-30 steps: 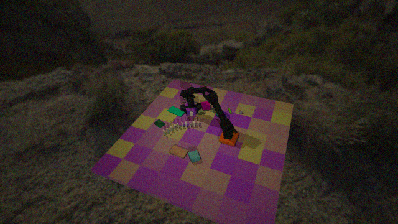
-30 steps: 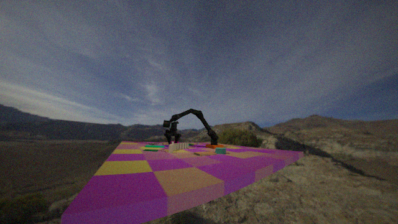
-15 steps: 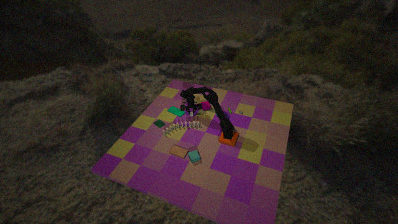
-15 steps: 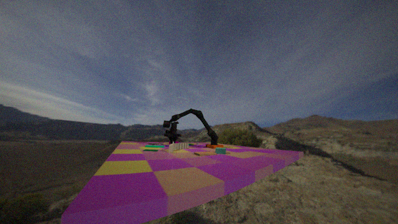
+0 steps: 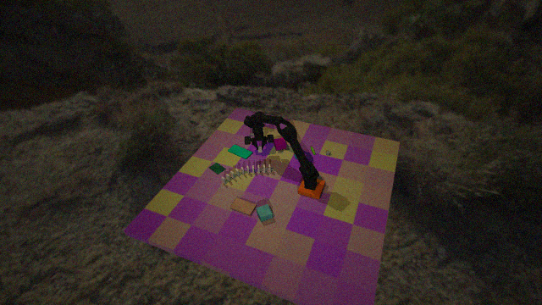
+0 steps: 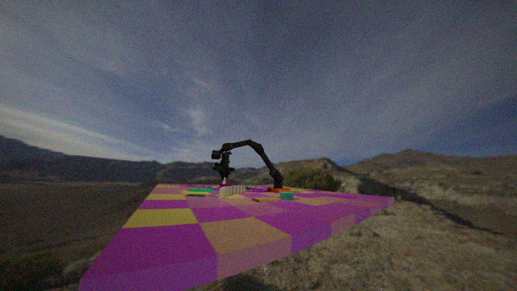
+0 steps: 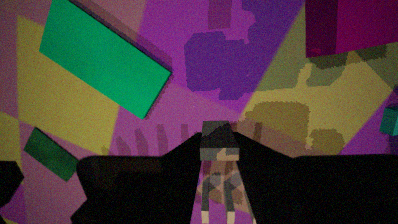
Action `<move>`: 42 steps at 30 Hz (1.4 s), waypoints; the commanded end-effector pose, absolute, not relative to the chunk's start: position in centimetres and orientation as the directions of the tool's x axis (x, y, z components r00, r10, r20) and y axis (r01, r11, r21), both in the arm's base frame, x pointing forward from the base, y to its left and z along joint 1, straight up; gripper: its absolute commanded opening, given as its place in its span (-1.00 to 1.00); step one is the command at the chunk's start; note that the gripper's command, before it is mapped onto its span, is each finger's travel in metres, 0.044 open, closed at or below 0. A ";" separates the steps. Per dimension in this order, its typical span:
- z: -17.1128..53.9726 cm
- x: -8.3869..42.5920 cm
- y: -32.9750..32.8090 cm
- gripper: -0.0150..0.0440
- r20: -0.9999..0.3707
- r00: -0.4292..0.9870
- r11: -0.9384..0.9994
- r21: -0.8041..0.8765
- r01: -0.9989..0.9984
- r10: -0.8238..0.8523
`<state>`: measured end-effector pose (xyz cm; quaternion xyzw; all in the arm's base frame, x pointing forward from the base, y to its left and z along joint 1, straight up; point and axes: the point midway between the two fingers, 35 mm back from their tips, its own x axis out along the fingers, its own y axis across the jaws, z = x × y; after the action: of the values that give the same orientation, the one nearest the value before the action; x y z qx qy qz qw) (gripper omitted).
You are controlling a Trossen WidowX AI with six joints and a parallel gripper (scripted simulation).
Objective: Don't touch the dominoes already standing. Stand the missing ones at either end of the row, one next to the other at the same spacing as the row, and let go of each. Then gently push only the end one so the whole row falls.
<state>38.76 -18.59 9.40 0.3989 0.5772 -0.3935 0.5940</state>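
Note:
My gripper (image 5: 259, 146) (image 6: 224, 178) (image 7: 217, 137) points down and is shut on a pale domino (image 5: 260, 149) (image 6: 224, 181) (image 7: 218, 154). The domino is held above the mat, behind the row in the top view. The curved row of standing pale dominoes (image 5: 253, 169) (image 6: 231, 191) is in front of the gripper there, apart from the held one. Two standing dominoes show between the fingers at the bottom of the wrist view; the fingers hide most of the row there.
A green slab (image 5: 240, 151) (image 6: 201, 190) (image 7: 105, 60) and a dark green slab (image 5: 218, 168) (image 7: 51, 154) lie left. A magenta block (image 5: 279, 144) (image 7: 367, 25) stands right of the gripper. A tan slab (image 5: 243, 206) and a teal block (image 5: 265, 213) (image 6: 287, 196) lie in front of the row.

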 end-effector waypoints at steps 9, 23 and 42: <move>17.9 37.8 -18.1 -0.13 -0.998 0.051 0.386 0.039 0.922 -0.020; 18.1 28.1 -10.9 -0.13 -0.999 0.030 0.998 -0.011 -0.056 -0.010; 17.0 25.2 -9.2 -0.13 -1.000 0.024 0.929 -0.016 -0.369 -0.007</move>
<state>25.30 -9.20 17.04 -0.1283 0.6897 0.1249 0.7016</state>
